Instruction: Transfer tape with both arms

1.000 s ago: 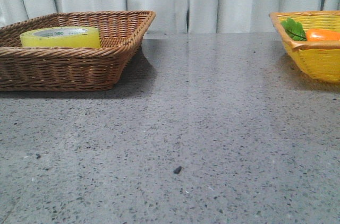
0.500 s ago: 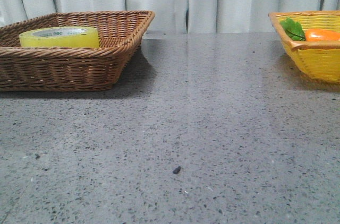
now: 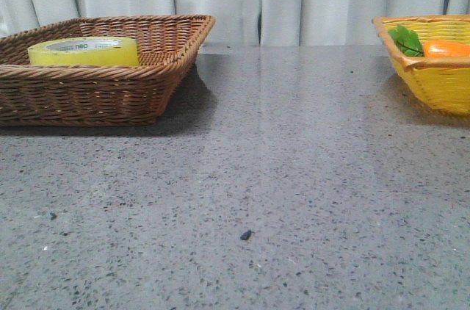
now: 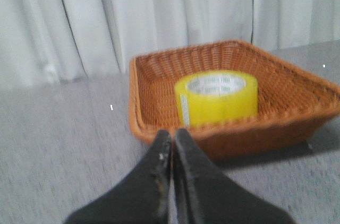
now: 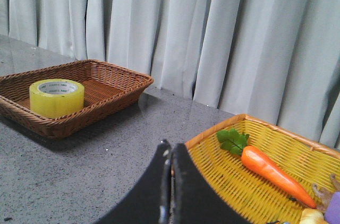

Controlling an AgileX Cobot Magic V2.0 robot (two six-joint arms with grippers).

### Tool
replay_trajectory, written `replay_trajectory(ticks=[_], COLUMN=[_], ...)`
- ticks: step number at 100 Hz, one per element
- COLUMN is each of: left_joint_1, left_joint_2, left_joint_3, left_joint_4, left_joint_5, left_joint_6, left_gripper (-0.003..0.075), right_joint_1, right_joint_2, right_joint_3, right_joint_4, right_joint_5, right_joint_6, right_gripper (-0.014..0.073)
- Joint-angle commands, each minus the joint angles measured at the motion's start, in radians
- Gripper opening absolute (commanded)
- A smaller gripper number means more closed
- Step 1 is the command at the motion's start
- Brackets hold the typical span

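Observation:
The yellow tape (image 3: 83,51) lies flat in the brown wicker basket (image 3: 110,93) at the table's far left. It also shows in the left wrist view (image 4: 217,97) and the right wrist view (image 5: 56,98). My left gripper (image 4: 172,135) is shut and empty, just short of the brown basket's near rim (image 4: 159,128), with the tape beyond it. My right gripper (image 5: 170,147) is shut and empty, by the near corner of the yellow basket (image 5: 223,181). Neither gripper shows in the front view.
The yellow basket (image 3: 433,78) stands at the table's far right and holds a toy carrot (image 5: 268,171) with green leaves (image 5: 232,140) and other small items. White curtains hang behind. A small dark speck (image 3: 245,235) lies on the grey table (image 3: 294,163).
The front view shifts very slightly between frames; the tape and both baskets stay where they were.

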Motion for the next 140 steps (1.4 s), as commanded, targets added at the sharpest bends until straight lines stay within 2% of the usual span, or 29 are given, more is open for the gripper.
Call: replay_trajectory(ticks=[1,34,140], left_joint_1=[-0.005,-0.005,-0.005], left_joint_2=[-0.053,-0.146,-0.146], left_joint_3=[0.048,0.127,0.127], left_joint_4=[0.028,0.029,0.02], left_joint_5=[-0.081,0.179,0.193], left_joint_6=[-0.084,-0.172,-0.172], left_gripper=[-0.0021,-0.0021,-0.0021], right_joint_1=[-0.004,-0.004,-0.025], right_joint_2=[-0.003,-0.003,-0.003], right_joint_3=[-0.017,-0.017,0.005], right_joint_4=[-0.019,-0.019,-0.019], right_joint_5=[-0.083,-0.083,-0.083], right_joint_6=[-0.002,-0.002,-0.002], right_gripper=[-0.0067,-0.0067,-0.0067])
